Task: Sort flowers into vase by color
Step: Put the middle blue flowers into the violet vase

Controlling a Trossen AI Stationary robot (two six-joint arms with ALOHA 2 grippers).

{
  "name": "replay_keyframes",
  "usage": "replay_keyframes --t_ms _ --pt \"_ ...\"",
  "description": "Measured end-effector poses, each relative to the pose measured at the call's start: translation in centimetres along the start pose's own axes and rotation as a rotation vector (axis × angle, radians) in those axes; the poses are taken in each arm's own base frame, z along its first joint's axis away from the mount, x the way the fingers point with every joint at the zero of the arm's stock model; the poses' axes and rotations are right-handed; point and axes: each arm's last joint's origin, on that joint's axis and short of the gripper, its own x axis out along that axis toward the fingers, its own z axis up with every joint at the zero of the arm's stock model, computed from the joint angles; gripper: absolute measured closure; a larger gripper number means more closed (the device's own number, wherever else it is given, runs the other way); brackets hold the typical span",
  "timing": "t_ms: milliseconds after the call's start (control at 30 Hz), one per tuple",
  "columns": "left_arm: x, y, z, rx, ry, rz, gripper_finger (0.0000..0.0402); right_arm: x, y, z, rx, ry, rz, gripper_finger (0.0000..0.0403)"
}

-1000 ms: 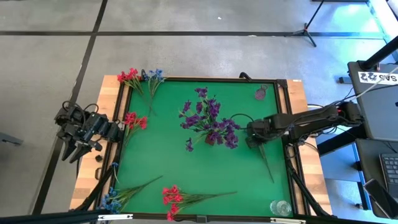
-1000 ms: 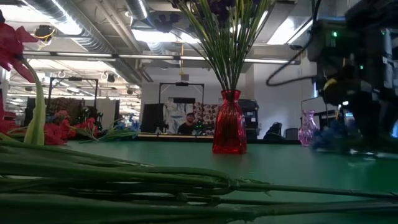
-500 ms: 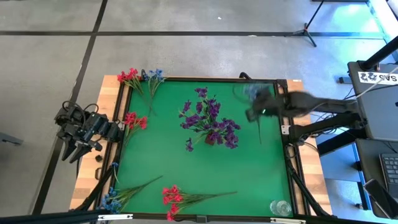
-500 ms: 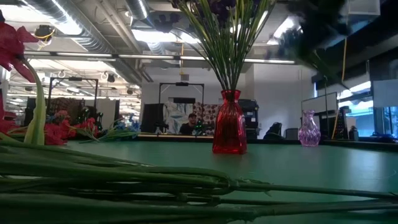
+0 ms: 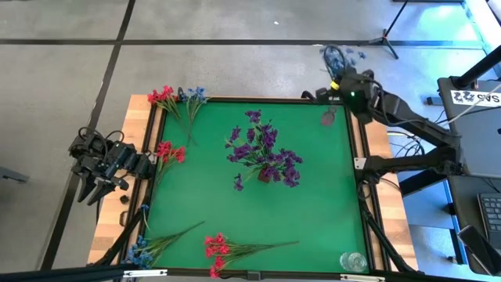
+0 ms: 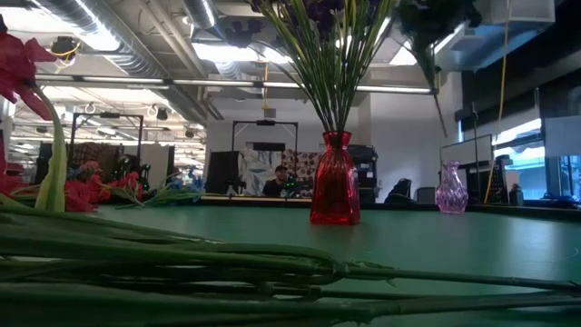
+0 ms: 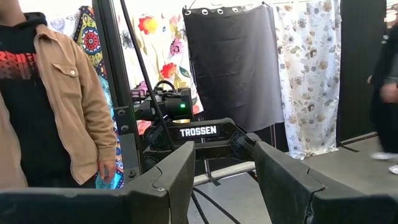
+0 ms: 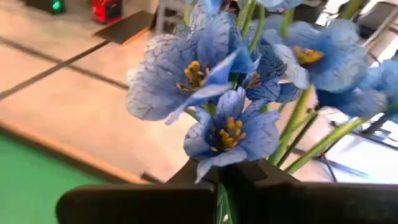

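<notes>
My right gripper [image 5: 338, 76] hangs high over the table's far right corner, shut on a blue flower sprig [image 5: 338, 55] whose blossoms [image 8: 217, 81] fill the right wrist view. A red vase [image 6: 334, 191] at the table's middle holds purple flowers [image 5: 262, 153]. Red and blue sprigs lie flat at the far left corner [image 5: 176, 98], a red one at the left edge [image 5: 168, 150], a blue one [image 5: 145, 249] and a red one [image 5: 223, 249] near the front. My left gripper [image 5: 98, 184] waits open off the table's left edge. My right gripper pinches the blue sprig between its two fingers, on the green stems just below the blossoms [image 8: 222, 177]. The fingers point roughly level toward the far edge. The sprig is lifted clear of the table, and its thin stem [image 6: 440, 109] hangs down slanting.
A small pinkish-purple vase [image 5: 328, 117] stands at the far right corner, almost under my right gripper. A clear vase [image 5: 352, 261] stands at the near right corner. The green mat [image 5: 313, 219] is bare between these two vases. People stand in the room beyond the table.
My right gripper has risen from the mat just right of the red vase and swung to above the far right corner, tipping from pointing down to nearly level. The blue sprig, which lay on the mat, has gone up with it and hangs clear.
</notes>
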Motion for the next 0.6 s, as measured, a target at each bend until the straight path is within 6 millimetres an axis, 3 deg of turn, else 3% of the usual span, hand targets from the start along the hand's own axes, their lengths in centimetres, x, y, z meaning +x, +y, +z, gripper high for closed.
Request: replay_keyframes --t_ms 233,600 --pt "0.0 0.0 0.0 0.0 0.0 0.0 0.024 3.4 -1.3 -2.1 0.009 0.015 -0.064 0.0399" --pt "0.0 0.0 0.0 0.0 0.0 0.0 0.024 3.4 -1.4 -2.8 0.011 -0.057 -0.07 0.0397"
